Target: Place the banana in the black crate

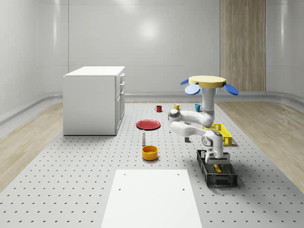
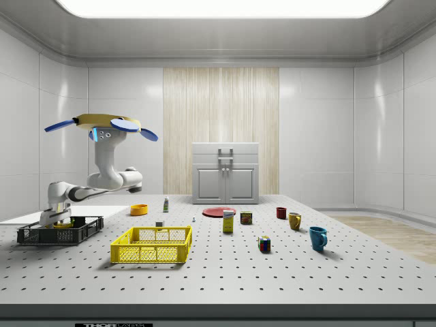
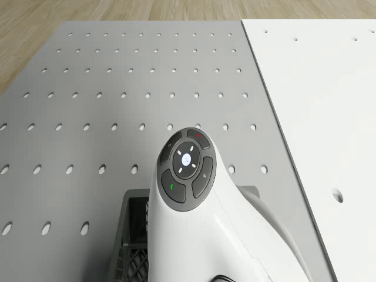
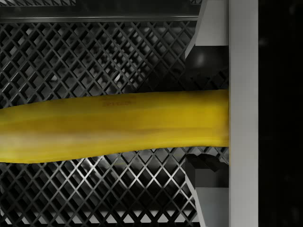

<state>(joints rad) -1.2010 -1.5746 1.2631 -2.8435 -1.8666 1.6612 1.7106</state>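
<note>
Banana (image 4: 113, 125) lies across the black crate (image 1: 217, 174)'s mesh floor in the wrist view, one end between the grey fingers (image 4: 242, 113) of the hand (image 1: 217, 163). Whether the hand is clamped on the fruit or has let go cannot be told. In the whole-scene view the fruit shows yellow inside the crate, directly under the hand, which reaches down into the crate opening; a low placement probably limits bounce on release. The drone (image 1: 206, 84) hovers at about 12 o'clock from the crate, above the yellow crate (image 1: 219, 134), arm folded forward and down. An orange bowl (image 1: 149, 152) stands on the surface (image 1: 71, 180) at 9 o'clock of the crate, well apart.
</note>
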